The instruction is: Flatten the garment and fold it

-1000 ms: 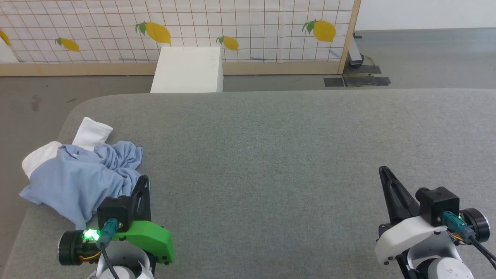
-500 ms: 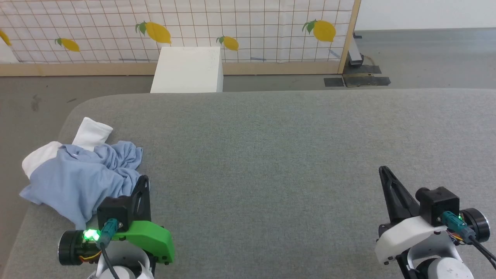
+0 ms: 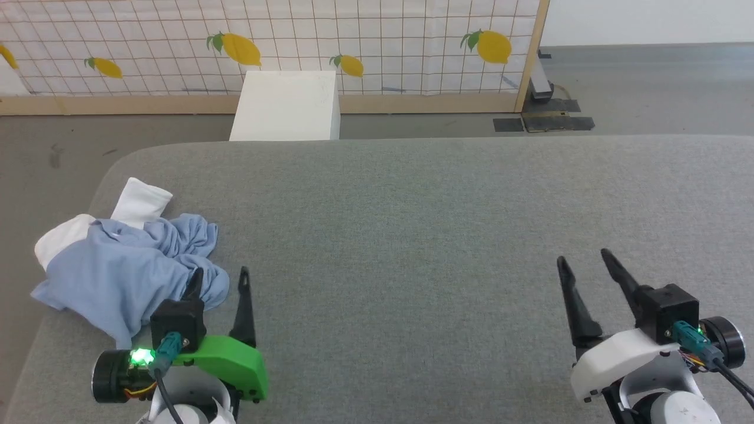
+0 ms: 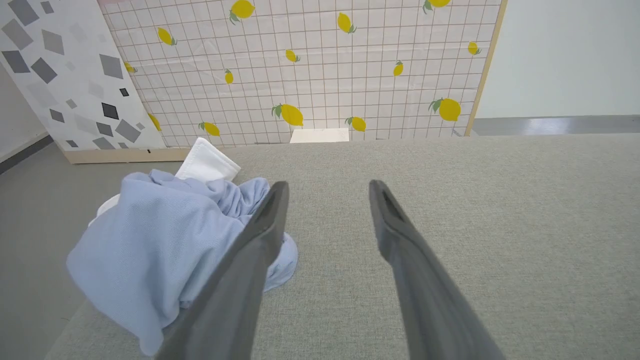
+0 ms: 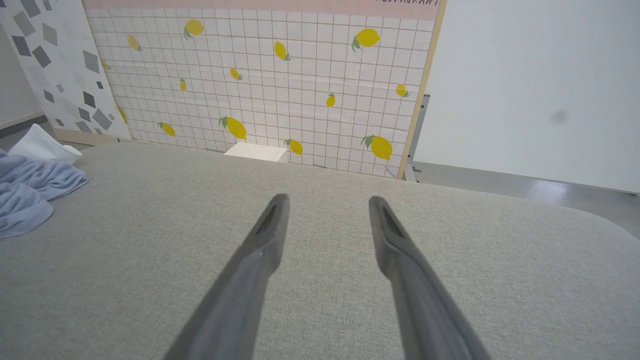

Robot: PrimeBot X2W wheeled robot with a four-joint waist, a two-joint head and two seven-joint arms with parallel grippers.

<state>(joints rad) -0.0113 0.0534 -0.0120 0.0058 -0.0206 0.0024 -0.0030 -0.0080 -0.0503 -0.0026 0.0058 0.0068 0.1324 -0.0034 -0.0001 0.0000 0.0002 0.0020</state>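
Note:
The garment [image 3: 123, 265] is a light blue T-shirt with white sleeves, crumpled in a heap at the left end of the grey table [image 3: 412, 224]. It also shows in the left wrist view as the garment [image 4: 165, 245] and at the left edge of the right wrist view as the garment [image 5: 30, 185]. My left gripper [image 3: 219, 280] stands open right beside the heap's near right edge, its left finger over the blue cloth, nothing held. My right gripper [image 3: 580, 262] is open over bare table at the lower right, far from the shirt.
A white box [image 3: 287, 106] stands on the floor behind the table's far edge, before a lemon-print grid panel [image 3: 377, 41]. The table's rounded left corner lies close to the shirt, with grey floor [image 3: 47, 153] beyond it.
Both grippers have opened from shut; their fingers now stand spread apart. The arms and the garment have stayed in place.

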